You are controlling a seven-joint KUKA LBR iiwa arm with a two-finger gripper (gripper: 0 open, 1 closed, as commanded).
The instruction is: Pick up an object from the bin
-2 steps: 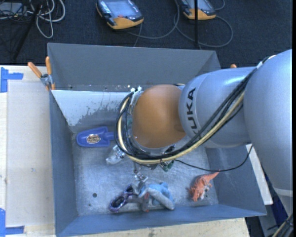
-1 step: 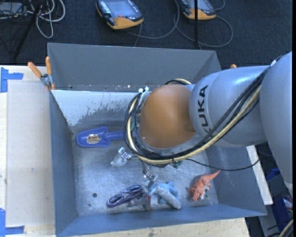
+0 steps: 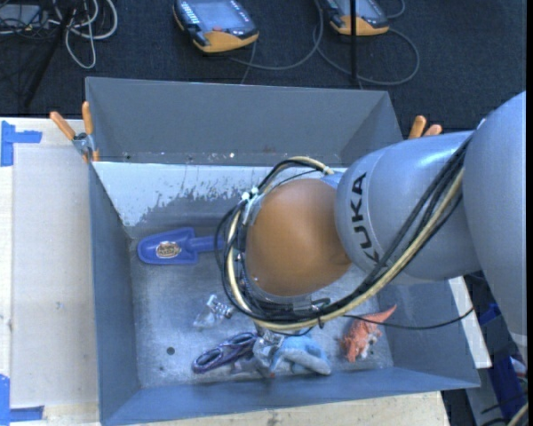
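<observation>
My gripper point(image 3: 266, 351) is low at the bin's front, mostly hidden under the arm's wrist. It sits between a dark purple looped thing like scissor handles point(image 3: 222, 355) on its left and a light blue soft thing point(image 3: 304, 358) on its right, touching or nearly touching both. An orange toy figure point(image 3: 360, 337) lies further right. Whether anything is in the gripper is hidden.
A blue scoop-like thing with a round label point(image 3: 171, 248) lies at the bin's left, by the back slope. A small clear and silver piece point(image 3: 215, 310) rests left of the wrist. The arm and its orange cover hang above the bin's middle and right.
</observation>
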